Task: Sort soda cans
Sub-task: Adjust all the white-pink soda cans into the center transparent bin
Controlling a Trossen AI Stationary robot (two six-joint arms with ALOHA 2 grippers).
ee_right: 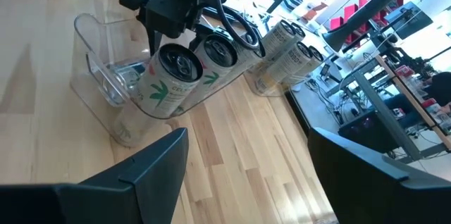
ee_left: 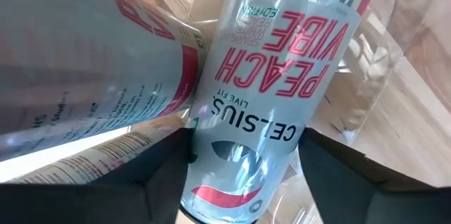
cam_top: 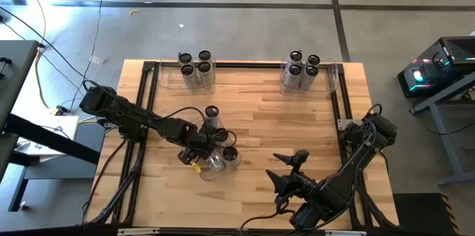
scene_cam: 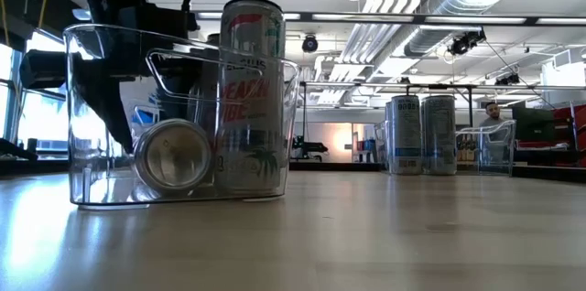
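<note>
A clear bin [scene_cam: 87, 181] stands left of the table's middle. In it a silver soda can [scene_cam: 171, 154] lies on its side on the bin's floor, one round end toward the near edge. A second can [scene_cam: 252, 90] stands upright beside it. My left gripper [cam_top: 197, 158] reaches down into the bin and is open around the lying can [ee_left: 246, 111]. More cans [cam_top: 212, 113] stand just beyond it. My right gripper [cam_top: 286, 168] hovers open over the near right of the table, nothing between its fingers. My left gripper has the lying can between its two fingers, one finger [ee_left: 165, 171] on each long side [ee_left: 211, 175], toward one end. The fingers come from above, pointing steeply down, and lie across the can. The can rests on the bin's floor.
At the far edge stand two more clear bins, each with several upright cans: one at the far left [cam_top: 197, 69], one at the far right [cam_top: 300, 71]. A black frame [cam_top: 145, 110] runs along the table's sides. Bare wood [cam_top: 289, 121] lies between the bins.
</note>
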